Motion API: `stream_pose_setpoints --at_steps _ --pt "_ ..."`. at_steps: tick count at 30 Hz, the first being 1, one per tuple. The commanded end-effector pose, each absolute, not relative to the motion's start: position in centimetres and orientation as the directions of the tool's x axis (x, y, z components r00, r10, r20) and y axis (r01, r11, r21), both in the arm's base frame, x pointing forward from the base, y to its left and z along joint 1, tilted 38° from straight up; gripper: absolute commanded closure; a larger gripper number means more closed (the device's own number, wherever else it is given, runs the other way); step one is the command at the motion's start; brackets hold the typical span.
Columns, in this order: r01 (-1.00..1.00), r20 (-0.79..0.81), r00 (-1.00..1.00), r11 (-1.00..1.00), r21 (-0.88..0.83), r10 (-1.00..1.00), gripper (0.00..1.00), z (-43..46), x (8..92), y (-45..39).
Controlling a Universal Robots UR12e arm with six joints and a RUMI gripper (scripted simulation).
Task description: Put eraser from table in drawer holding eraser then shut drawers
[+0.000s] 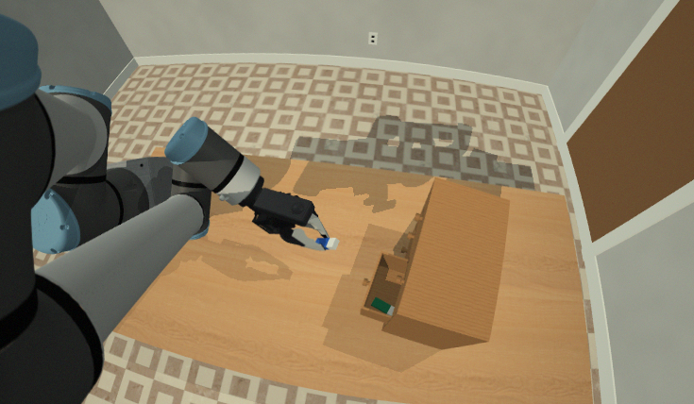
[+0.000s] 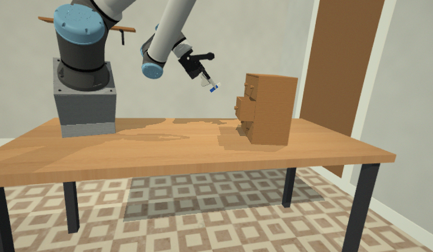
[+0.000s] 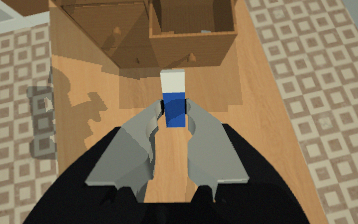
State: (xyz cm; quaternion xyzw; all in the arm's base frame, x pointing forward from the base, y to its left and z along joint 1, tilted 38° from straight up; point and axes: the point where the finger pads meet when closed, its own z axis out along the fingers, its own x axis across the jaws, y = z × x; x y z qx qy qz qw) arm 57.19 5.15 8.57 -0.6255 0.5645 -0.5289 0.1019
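My gripper (image 1: 325,243) (image 2: 214,87) (image 3: 174,100) is shut on a blue and white eraser (image 1: 331,244) (image 2: 214,89) (image 3: 174,82), gripping its blue part with the white end pointing toward the chest. It holds the eraser in the air above the table, in front of the chest. The wooden chest (image 1: 454,260) (image 2: 271,109) stands upright. One middle-height drawer (image 1: 376,313) (image 2: 245,108) (image 3: 192,47) is pulled out. A green eraser (image 1: 380,305) with a white end lies in it, at the end nearer the bottom of the top view. The other drawers that show look shut.
The wooden table (image 1: 268,321) (image 2: 186,153) carries the chest and the arm's base (image 2: 86,109). Small knobs stick out from the drawer fronts, including the open drawer's knob (image 1: 365,281) (image 2: 235,108) (image 3: 191,57). The chest's top stands higher than the open drawer.
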Motion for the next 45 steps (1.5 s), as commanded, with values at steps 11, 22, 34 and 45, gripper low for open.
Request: stream_pose_setpoints --at_steps 11,22,34,45 --pt "-0.398 0.549 -0.195 -0.446 -0.802 -0.813 0.89 8.46 57.05 5.18" --pt "-0.249 0.546 -0.195 -0.497 -0.831 -0.815 0.89 8.26 57.05 5.06" --pt "-0.163 0.545 -0.195 -0.521 -0.838 -0.815 0.89 8.17 56.98 4.98" --pt "-0.141 0.547 -0.195 -0.529 -0.837 -0.814 0.89 8.15 56.87 5.00"
